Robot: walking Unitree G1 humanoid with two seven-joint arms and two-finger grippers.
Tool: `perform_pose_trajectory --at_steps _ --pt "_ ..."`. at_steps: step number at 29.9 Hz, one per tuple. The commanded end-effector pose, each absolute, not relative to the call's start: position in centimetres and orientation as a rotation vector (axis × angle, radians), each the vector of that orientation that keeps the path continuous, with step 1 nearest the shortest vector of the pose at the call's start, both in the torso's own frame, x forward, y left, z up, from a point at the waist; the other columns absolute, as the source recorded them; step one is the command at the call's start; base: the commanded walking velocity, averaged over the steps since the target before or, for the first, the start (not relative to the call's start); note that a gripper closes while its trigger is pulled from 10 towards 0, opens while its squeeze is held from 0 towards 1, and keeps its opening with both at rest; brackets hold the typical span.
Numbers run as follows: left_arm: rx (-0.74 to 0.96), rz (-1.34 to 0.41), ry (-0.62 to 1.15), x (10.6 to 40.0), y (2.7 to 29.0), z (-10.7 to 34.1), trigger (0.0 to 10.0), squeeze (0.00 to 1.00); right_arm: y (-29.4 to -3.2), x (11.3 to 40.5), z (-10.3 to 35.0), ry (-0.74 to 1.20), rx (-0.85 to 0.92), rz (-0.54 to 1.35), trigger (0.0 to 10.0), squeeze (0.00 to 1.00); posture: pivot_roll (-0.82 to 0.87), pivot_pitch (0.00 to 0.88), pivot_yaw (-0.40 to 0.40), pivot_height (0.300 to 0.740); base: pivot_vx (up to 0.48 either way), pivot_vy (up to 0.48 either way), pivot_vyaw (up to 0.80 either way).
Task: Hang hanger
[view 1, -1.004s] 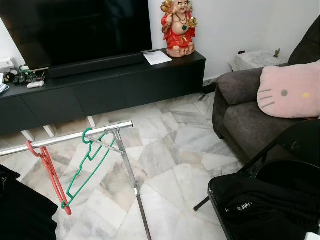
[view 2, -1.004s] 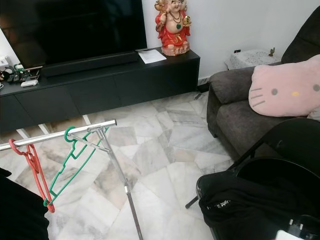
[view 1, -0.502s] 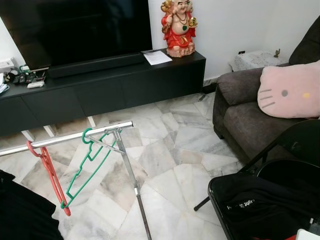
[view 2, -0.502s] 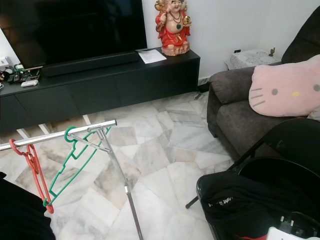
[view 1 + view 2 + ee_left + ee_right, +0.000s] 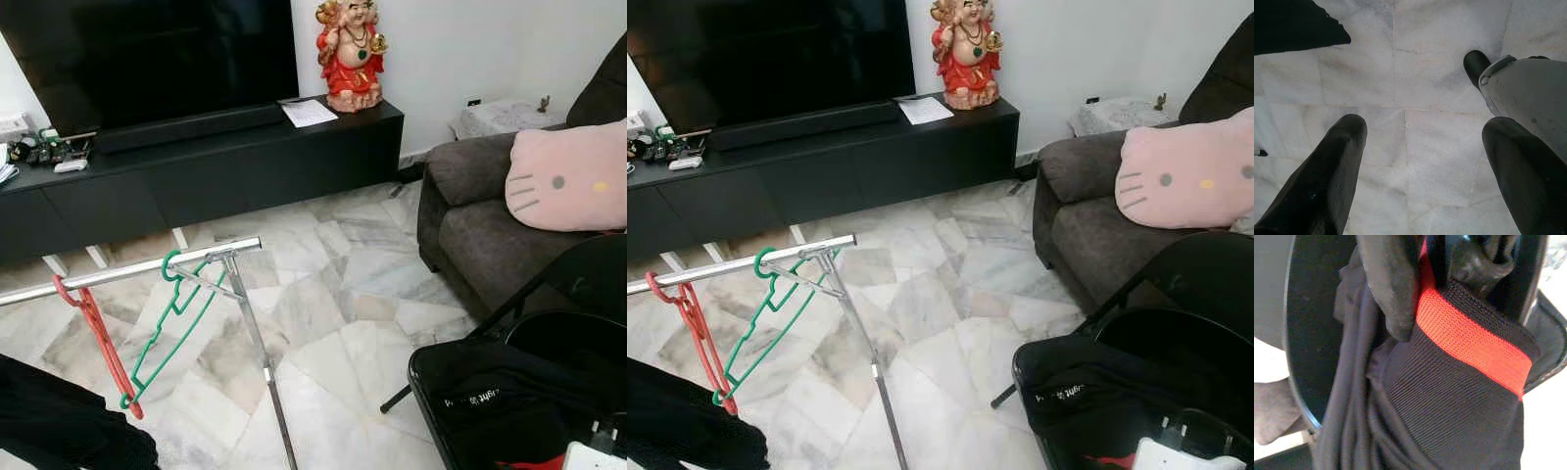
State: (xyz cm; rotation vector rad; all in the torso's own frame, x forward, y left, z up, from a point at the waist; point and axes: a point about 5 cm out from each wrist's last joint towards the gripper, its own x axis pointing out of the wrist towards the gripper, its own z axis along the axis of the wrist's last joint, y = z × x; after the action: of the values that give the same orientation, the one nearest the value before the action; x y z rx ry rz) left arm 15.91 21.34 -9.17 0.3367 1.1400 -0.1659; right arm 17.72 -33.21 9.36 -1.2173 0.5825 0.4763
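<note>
A silver rack rail [image 5: 147, 267] crosses the left side on a slanted leg. On it hang a red hanger [image 5: 103, 343] and a green hanger [image 5: 181, 323]. A black garment with a red knit band [image 5: 1469, 345] lies on the black folding chair [image 5: 578, 294] at the lower right. My right gripper [image 5: 1432, 279] is shut on that garment beside the red band; its white wrist [image 5: 598, 456] shows at the bottom edge. My left gripper [image 5: 1425, 129] hangs open over the marble floor, nothing between its fingers.
Another black cloth [image 5: 69, 423] fills the lower left under the rail. A dark sofa [image 5: 480, 215] with a pink cushion [image 5: 568, 176] stands to the right. A black TV cabinet [image 5: 196, 166] with a red figurine [image 5: 350, 54] lines the far wall.
My right wrist has moved a little sideways at the bottom right, and the garment on the chair has shifted with a red edge showing. The black cloth at lower left sits lower.
</note>
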Motion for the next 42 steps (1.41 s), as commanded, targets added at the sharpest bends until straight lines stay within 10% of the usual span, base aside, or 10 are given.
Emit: perform_pose_trajectory --at_steps 1,22,32,42 --pt "0.351 -0.153 1.159 15.6 22.1 -9.2 10.0 0.0 -32.3 18.4 10.0 0.516 -1.206 0.472 0.0 0.0 -0.17 0.049 0.103 0.74 0.0 0.0 0.0" --pt "0.337 -0.151 1.16 15.6 21.9 -9.2 10.0 0.0 -29.3 22.7 14.0 0.264 -0.924 0.262 0.0 0.0 -0.17 0.054 0.096 0.74 0.0 0.0 0.0" --pt "0.324 -0.143 1.156 15.5 22.0 -9.2 10.0 0.0 -24.7 25.7 11.8 0.177 -0.098 -0.194 0.0 0.0 -0.15 0.036 0.106 0.74 0.0 0.0 0.0" --pt "0.33 -0.138 1.155 15.4 22.3 -9.2 10.0 0.0 -23.1 24.9 8.5 0.302 0.241 -0.515 0.0 0.0 -0.14 0.014 0.114 0.74 0.0 0.0 0.0"
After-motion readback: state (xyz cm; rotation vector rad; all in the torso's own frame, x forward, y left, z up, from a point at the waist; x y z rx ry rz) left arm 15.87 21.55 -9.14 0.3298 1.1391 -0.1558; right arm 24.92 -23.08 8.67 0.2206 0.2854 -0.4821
